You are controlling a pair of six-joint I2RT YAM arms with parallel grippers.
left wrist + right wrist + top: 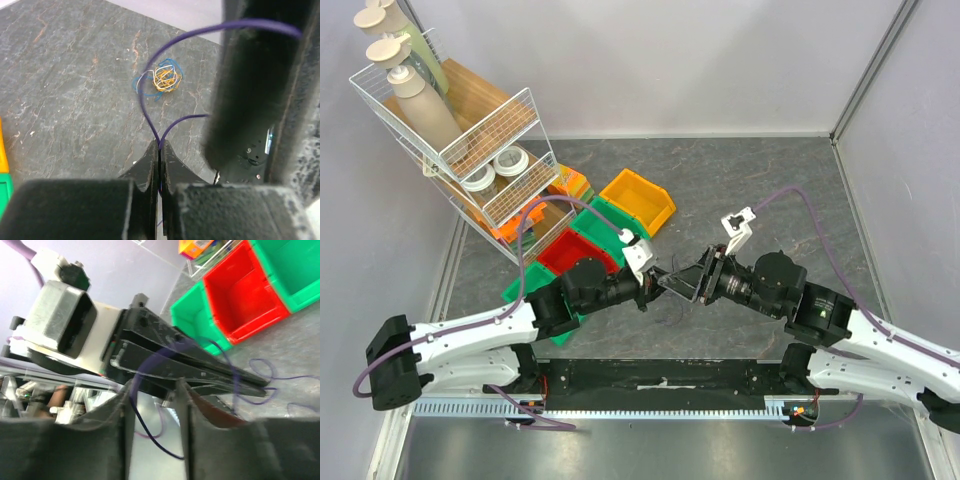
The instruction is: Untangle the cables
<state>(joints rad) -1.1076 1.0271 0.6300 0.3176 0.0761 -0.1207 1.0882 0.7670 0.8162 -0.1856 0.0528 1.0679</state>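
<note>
On the table (60, 75), yellow-blue cables (163, 79) lie balled; left pincer (159, 150) pinches a purple strand (144, 106), right pincer (155, 389) spread.

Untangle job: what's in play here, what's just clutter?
In play: thin purple wire pinched in left pincer; small yellow-blue-white wire tangle; right pincer.
Clutter: red plastic bin; green plastic bins; orange plastic bin; white wire rack of bottles.

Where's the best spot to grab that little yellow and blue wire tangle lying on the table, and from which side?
Probably one of the blue loops sticking out at the rim of the tangle, coming straight down from above. It lies flat on the table, and the yellow core looks too tightly knotted to pull apart.
</note>
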